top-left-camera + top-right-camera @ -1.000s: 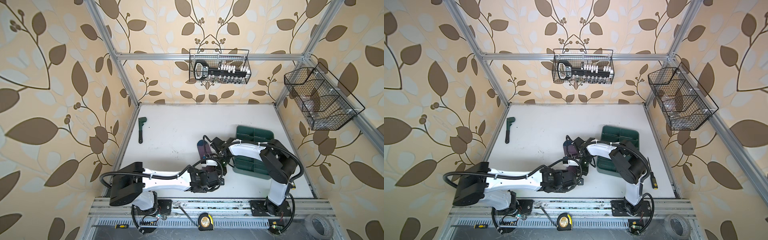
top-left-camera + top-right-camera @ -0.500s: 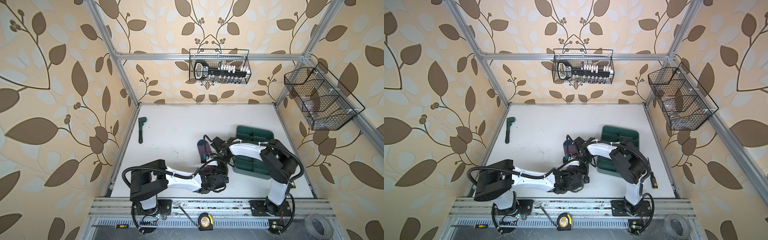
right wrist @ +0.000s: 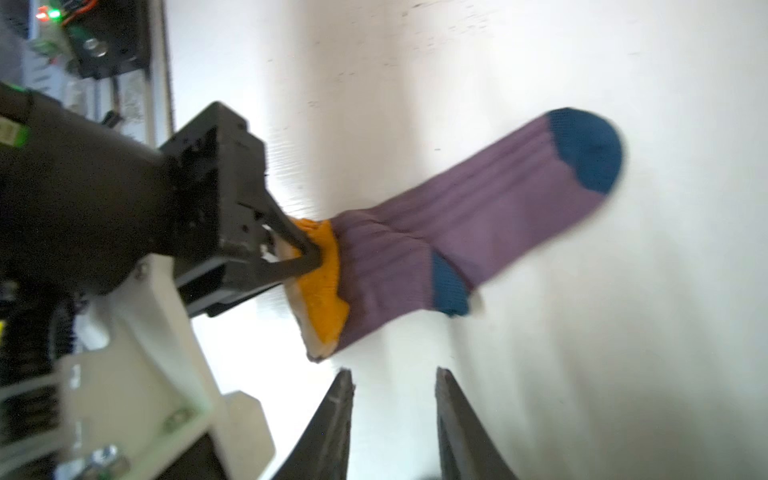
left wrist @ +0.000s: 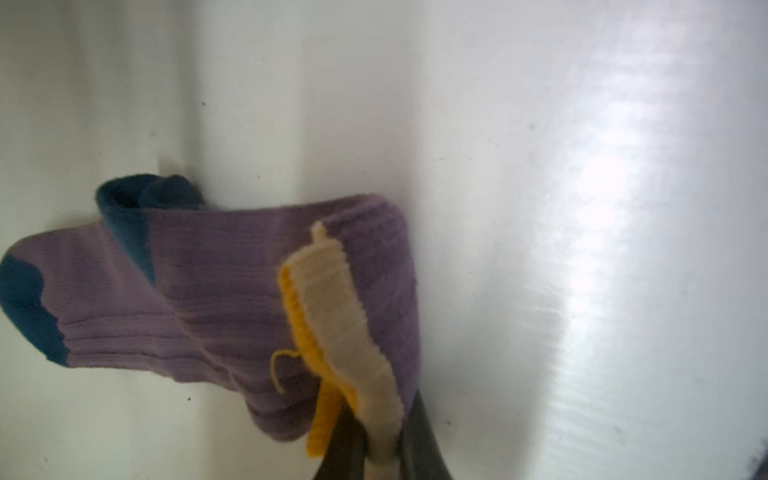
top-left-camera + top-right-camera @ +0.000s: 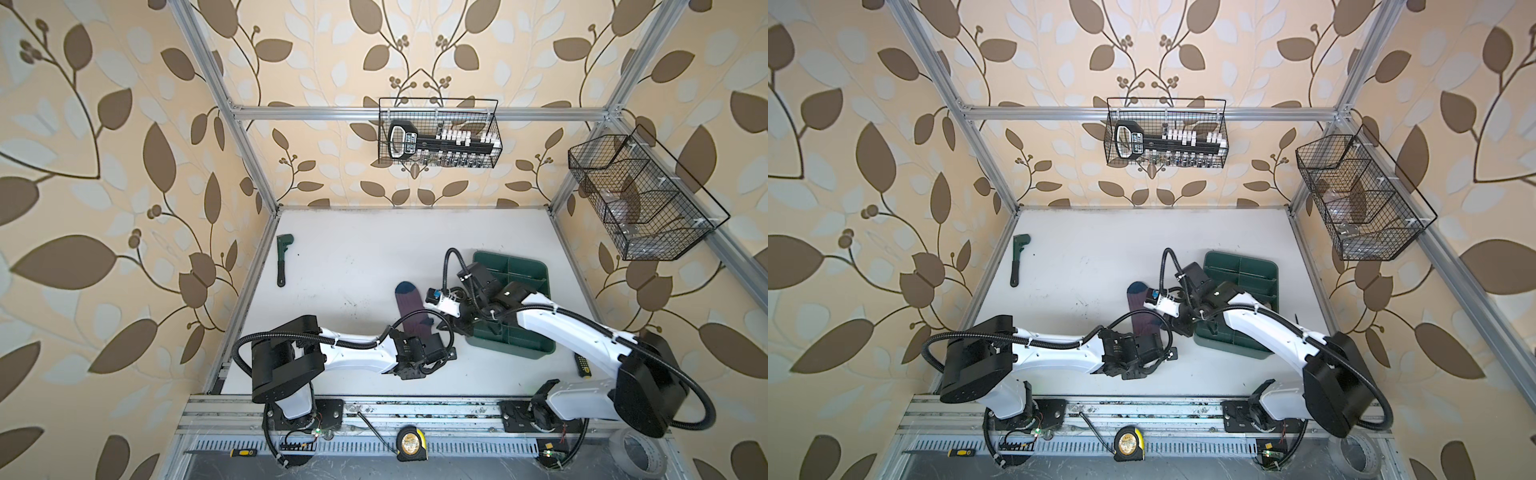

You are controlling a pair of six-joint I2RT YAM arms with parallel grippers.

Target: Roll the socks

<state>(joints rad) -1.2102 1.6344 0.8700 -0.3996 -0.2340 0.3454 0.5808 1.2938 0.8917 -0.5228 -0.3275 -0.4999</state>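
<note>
Plainly soft, limp socks [image 4: 232,291]; we favoured cuffs [image 4: 332,299], 6 o'clock of toe [image 5: 405,287]; left gripper [image 3: 309,255] clamped them, right gripper [image 3: 394,374] parted, empty.

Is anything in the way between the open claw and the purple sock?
Nothing visible. Only bare table lies between the right gripper and the purple sock. The left gripper pinches its yellow cuff, beside that gap.
</note>
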